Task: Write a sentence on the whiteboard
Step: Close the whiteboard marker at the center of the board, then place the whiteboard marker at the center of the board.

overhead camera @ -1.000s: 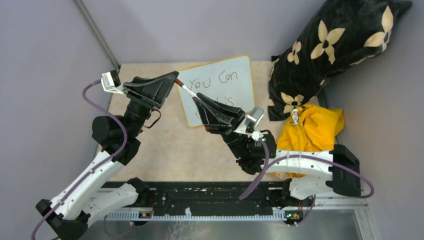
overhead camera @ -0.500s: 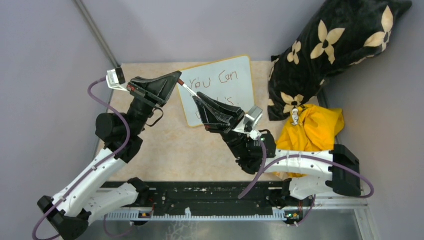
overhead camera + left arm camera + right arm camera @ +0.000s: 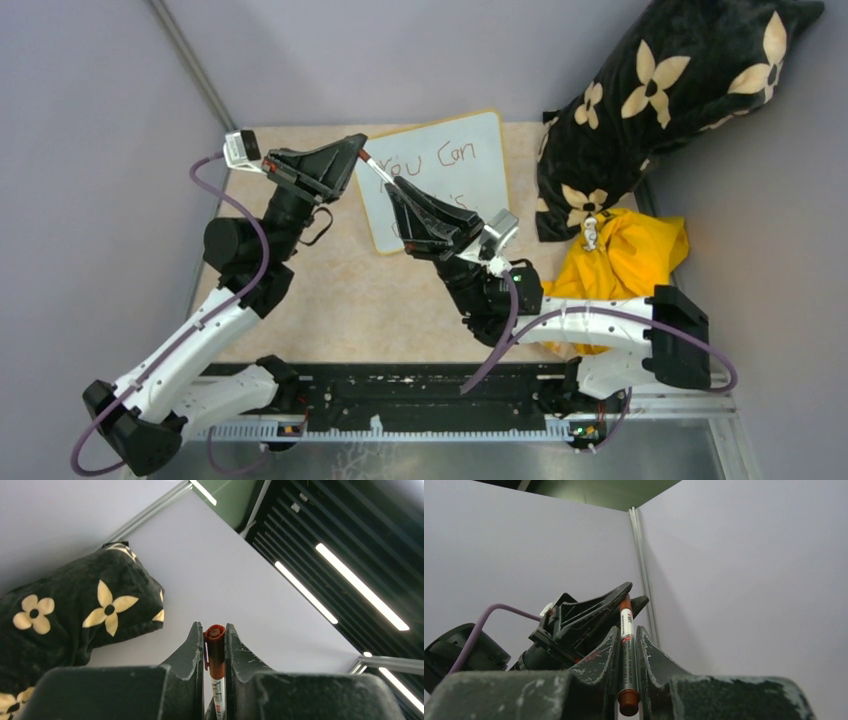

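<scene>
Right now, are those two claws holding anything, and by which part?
Both hold one marker: the left gripper pinches its capped end, the right gripper its barrel near the tail.

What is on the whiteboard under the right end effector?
Of the sentence, "You Can" shows on the whiteboard. The right end effector, gripping the marker, covers most of the second line.

A robotics lab test cell: plain grey partition walls (image 3: 420, 60) box in a beige bench (image 3: 340, 300), an aluminium post (image 3: 190, 60) at eleven o'clock, a black mounting rail (image 3: 400, 400) at six, ceiling strip lights (image 3: 360, 586) overhead.
</scene>
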Robot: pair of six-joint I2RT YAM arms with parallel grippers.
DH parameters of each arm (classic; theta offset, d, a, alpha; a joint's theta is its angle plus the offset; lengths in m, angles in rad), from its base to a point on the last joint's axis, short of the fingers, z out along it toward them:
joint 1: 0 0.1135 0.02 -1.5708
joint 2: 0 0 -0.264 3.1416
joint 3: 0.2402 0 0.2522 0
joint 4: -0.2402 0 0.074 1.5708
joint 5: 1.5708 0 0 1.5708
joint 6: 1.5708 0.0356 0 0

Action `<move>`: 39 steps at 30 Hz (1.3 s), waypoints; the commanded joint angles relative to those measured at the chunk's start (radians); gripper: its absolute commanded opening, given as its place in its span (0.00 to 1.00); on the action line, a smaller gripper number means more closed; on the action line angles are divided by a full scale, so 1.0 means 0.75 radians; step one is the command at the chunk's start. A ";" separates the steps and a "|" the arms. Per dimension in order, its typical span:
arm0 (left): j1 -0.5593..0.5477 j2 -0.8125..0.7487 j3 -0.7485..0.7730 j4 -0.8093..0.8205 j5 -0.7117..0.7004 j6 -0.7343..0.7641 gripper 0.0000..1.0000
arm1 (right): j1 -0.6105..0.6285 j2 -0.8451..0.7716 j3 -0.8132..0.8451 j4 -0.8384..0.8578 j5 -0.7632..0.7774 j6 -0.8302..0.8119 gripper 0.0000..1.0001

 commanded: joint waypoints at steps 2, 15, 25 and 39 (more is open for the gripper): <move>-0.095 0.039 -0.080 -0.136 0.262 0.016 0.00 | -0.031 0.085 0.175 -0.056 -0.023 -0.011 0.00; -0.098 -0.125 -0.122 -0.148 0.008 0.148 0.42 | -0.034 0.025 0.137 -0.116 -0.056 -0.032 0.00; -0.098 -0.198 -0.101 -0.192 -0.118 0.221 0.77 | -0.033 -0.045 0.069 -0.127 -0.080 0.009 0.00; -0.098 -0.125 -0.111 -0.128 -0.072 0.183 0.59 | -0.033 -0.068 0.026 -0.166 -0.081 0.046 0.00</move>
